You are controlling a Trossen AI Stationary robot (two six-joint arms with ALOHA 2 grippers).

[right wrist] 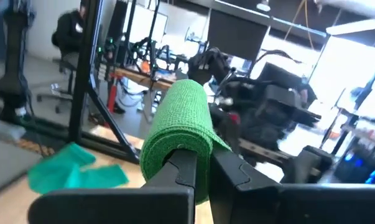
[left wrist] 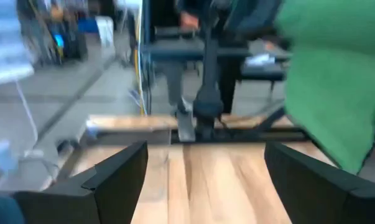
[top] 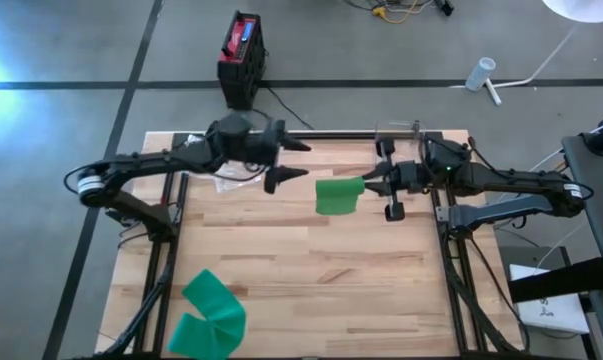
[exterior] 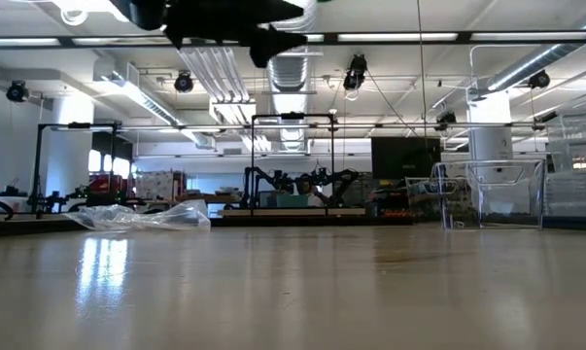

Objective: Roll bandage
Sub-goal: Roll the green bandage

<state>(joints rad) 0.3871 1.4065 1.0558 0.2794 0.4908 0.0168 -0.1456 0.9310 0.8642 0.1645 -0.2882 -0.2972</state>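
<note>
A green bandage (top: 336,195), partly rolled, hangs above the middle of the wooden table (top: 301,270). My right gripper (top: 364,185) is shut on it, reaching in from the table's right. In the right wrist view the roll (right wrist: 181,118) stretches away past the fingers. My left gripper (top: 307,160) stands open just left of the roll, level with it and pointing at it, touching nothing. In the left wrist view the green cloth (left wrist: 336,81) shows beyond its open fingers (left wrist: 119,174). A second, loose green strip (top: 209,315) lies folded flat on the table's near left corner. My right gripper pinches the roll's near end (right wrist: 196,146) between its two fingers, which come in level from the table's right and lie along the roll. Green cloth curves over one fingertip (right wrist: 184,165). The roll juts out toward the left arm, lifted clear of the table.
A crumpled clear plastic wrapper (top: 226,180) lies under the left arm near the far edge. A clear plastic box (top: 401,135) stands at the far right edge. A red and black case (top: 241,55) sits on the floor behind the table. Bare wood spans the table's middle and near side.
</note>
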